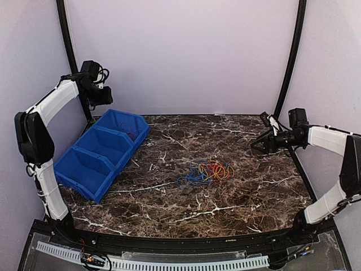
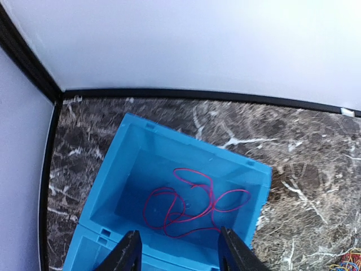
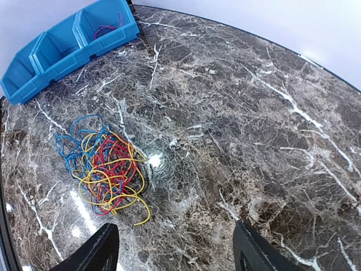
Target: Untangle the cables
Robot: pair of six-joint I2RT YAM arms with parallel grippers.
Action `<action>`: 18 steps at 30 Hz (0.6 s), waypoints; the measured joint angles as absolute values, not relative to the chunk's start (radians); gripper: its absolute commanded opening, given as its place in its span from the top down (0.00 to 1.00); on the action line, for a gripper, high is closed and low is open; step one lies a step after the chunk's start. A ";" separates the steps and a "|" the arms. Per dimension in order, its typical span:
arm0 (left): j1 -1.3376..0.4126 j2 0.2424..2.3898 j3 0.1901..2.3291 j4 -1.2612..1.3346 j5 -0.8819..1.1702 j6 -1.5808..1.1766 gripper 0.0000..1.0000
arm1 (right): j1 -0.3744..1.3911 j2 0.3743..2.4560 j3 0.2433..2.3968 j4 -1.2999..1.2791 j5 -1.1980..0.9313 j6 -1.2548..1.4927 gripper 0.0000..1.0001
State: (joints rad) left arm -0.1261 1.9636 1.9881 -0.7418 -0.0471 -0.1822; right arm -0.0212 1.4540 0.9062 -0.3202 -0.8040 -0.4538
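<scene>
A tangle of red, blue and yellow-orange cables (image 1: 206, 171) (image 3: 104, 164) lies in the middle of the marble table. One loose red cable (image 2: 192, 204) lies coiled in the far compartment of the blue bin (image 1: 104, 151) (image 2: 141, 164). My left gripper (image 1: 105, 95) (image 2: 179, 254) hangs open above that compartment, nothing between its fingers. My right gripper (image 1: 256, 144) (image 3: 177, 251) hovers open at the right side of the table, well apart from the tangle.
The blue bin has three compartments and stands at the table's left, angled toward the back wall. Black frame posts (image 1: 290, 56) rise at the back corners. Grey walls close in the left, back and right sides.
</scene>
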 measured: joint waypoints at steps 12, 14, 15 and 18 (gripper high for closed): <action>-0.592 1.436 1.390 -0.325 0.135 -0.057 0.54 | 0.133 1.316 0.928 -0.491 -0.726 -0.598 0.42; -0.653 1.406 1.297 -0.259 0.164 -0.068 0.56 | 0.162 1.318 0.926 -0.502 -0.706 -0.618 0.47; -0.680 1.402 1.262 -0.232 0.173 -0.077 0.57 | 0.169 1.320 0.926 -0.507 -0.700 -0.625 0.49; -0.757 1.417 1.193 -0.170 0.184 -0.103 0.61 | 0.198 1.348 0.926 -0.517 -0.683 -0.652 0.54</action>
